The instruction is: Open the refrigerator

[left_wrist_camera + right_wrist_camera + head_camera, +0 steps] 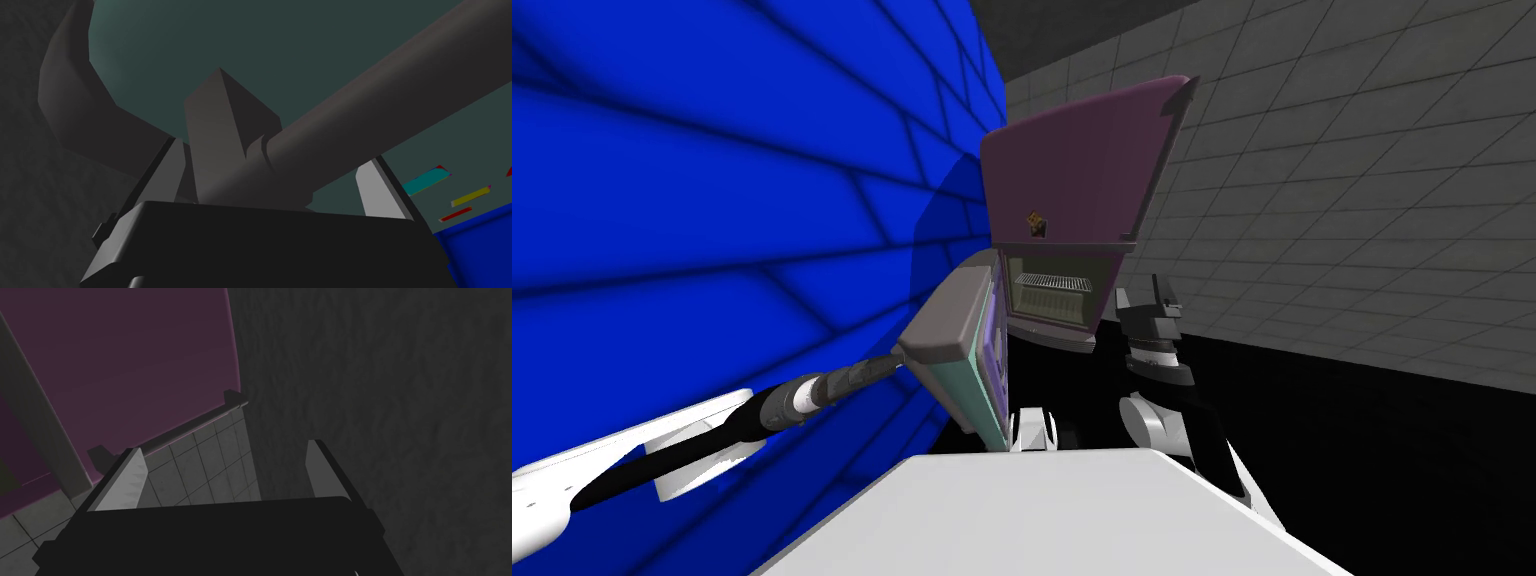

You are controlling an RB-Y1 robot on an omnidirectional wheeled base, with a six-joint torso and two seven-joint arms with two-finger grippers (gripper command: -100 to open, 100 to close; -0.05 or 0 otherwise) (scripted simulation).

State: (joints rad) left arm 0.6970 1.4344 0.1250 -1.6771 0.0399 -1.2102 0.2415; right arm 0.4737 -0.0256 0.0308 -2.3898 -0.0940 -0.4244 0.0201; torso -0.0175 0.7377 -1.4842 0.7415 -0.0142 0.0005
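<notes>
One door (952,320) of the purple refrigerator (1072,170) stands swung out toward 10 o'clock, its teal inner face nearly edge-on to me. The opened compartment at 12 o'clock shows a wire shelf (1052,283) inside. The left hand (274,151) reaches in from 8 o'clock along the blue wall (712,150) to the door's outer side, where its open fingers stand around the thick grey handle (350,105). The bar lies in the gap, with space left beside it, next to the handle's mounting block. The right hand (222,446) hangs idle at 1 o'clock, fingers spread on nothing, pointed past the edge of the upper purple panel. I judge the step in hand to be the pull itself, well along, with the door about halfway round. The next move, as I read it, is to carry the handle farther along its arc toward 9 o'clock. The wrist should turn with the hinge so the bar does not twist out from between the fingers, and the wall close behind the door needs minding.
</notes>
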